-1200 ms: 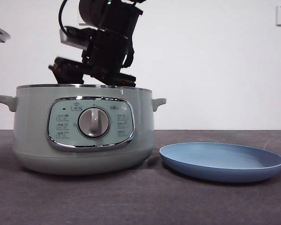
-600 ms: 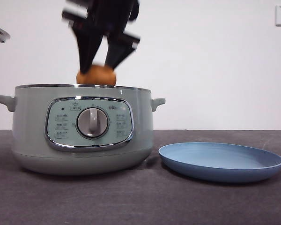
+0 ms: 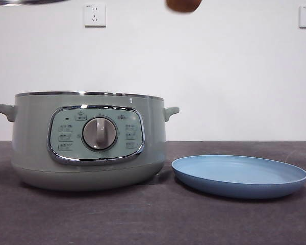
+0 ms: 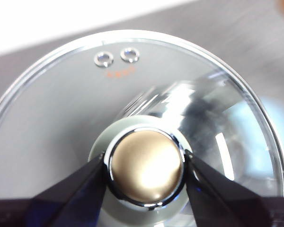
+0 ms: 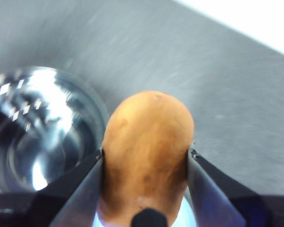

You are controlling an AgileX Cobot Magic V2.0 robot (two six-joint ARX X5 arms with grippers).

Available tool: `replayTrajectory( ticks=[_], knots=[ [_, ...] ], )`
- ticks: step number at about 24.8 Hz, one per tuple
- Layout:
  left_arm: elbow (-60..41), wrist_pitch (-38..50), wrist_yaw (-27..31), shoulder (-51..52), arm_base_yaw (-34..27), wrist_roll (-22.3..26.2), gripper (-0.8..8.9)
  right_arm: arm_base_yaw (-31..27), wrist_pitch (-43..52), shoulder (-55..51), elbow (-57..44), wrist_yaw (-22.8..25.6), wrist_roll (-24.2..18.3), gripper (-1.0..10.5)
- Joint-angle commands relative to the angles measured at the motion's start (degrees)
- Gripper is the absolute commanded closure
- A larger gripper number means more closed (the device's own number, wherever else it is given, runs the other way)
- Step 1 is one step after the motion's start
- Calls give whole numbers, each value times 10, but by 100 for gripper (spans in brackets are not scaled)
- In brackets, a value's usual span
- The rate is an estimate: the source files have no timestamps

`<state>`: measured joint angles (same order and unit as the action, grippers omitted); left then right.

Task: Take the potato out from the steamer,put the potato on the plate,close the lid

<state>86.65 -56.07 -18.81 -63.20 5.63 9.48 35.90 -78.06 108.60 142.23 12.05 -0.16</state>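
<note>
Front view: right gripper [image 5: 146, 158], clamped on the potato [image 3: 183, 5], has risen above the steamer [image 3: 89, 140].

you have the steamer [image 3: 89, 140] on the table [image 3: 153, 219], with the plate [image 3: 239, 176] just beside it to the right. the potato [image 3: 183, 5] sits high above the gap between them, and the lid [image 3: 20, 2] is up at the top left corner.
</note>
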Motion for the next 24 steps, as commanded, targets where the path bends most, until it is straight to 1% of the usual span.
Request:
replayTrajectory(
  ticks=[1, 2, 5, 6, 10, 12, 17, 24],
  knots=[
    [6, 68, -49, 0, 0, -25, 822, -24, -11, -28, 1, -15, 20, 955],
    [6, 83, -58, -2, 1, -34, 822, -37, -11, -41, -1, -16, 21, 955],
    [6, 106, -58, -8, 6, -49, 822, -86, -13, -68, -7, -17, 23, 956],
    [6, 111, -58, -12, 9, -53, 822, -104, -13, -71, -11, -28, 25, 956],
    [6, 115, -73, -24, 18, -54, 822, -147, -13, -71, -33, -110, 25, 956],
    [6, 116, -80, -32, 25, -54, 822, -160, -13, -71, -57, -129, 25, 956],
    [6, 119, -83, -56, 46, -63, 822, -163, -13, -71, -151, -153, 25, 955],
    [6, 131, -83, -87, 68, -68, 822, -140, -5, -69, -329, -151, 16, 955]
  ],
)
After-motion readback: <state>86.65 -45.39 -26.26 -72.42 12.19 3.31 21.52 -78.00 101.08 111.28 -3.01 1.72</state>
